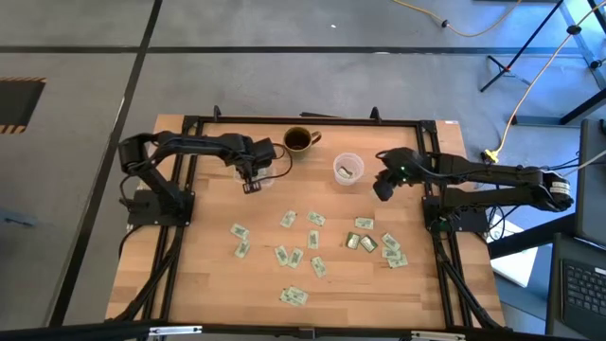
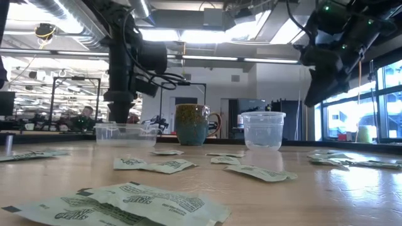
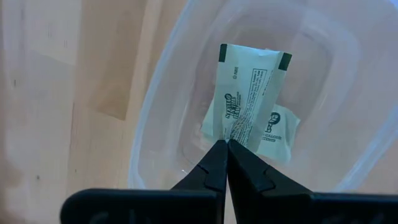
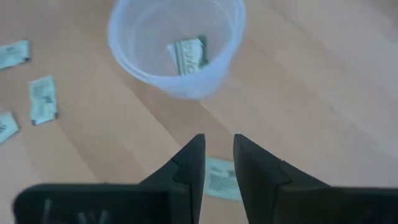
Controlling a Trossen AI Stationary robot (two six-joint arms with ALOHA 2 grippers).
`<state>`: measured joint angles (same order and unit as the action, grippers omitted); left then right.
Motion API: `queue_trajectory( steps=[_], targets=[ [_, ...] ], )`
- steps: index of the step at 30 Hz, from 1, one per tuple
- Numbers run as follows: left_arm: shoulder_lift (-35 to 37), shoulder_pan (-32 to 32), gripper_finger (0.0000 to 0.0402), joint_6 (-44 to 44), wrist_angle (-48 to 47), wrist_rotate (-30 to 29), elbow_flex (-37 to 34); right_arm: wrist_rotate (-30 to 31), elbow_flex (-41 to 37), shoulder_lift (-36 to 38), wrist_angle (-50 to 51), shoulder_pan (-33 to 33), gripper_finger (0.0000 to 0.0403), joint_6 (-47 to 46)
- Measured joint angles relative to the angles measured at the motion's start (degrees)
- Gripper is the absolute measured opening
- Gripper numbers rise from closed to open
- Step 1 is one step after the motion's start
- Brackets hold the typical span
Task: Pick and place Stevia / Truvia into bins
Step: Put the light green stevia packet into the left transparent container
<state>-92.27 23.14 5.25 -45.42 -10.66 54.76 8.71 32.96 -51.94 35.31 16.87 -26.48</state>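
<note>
Tub point(image 3: 155, 112) drop: I had the left gripper point(image 3: 225, 146) over it, fingers pinched on a sachet point(image 3: 249, 93) so it'd fall in w/ another one. Right gripper point(image 4: 217, 149), slightly apart & empty, hung near the cup point(image 4: 176, 46); more sachets point(image 1: 312, 242) lay loose on the table point(image 1: 208, 275).
</note>
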Motion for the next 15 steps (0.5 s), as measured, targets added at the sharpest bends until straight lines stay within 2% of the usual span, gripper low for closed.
queue_trajectory(
  steps=[5, 15],
  targets=[
    [1.1, -0.2, 0.0013, 0.0, 0.0, -0.1, 0.0, 0.0, 0.0, -2.2, 2.4, 0.2, 0.0087, -0.3],
    [8.9, -0.2, 0.0065, -1.1, -4.0, 0.4, 0.0, 0.0, 0.0, -6.2, 2.2, 0.2, 0.0087, -0.3]
  ],
)
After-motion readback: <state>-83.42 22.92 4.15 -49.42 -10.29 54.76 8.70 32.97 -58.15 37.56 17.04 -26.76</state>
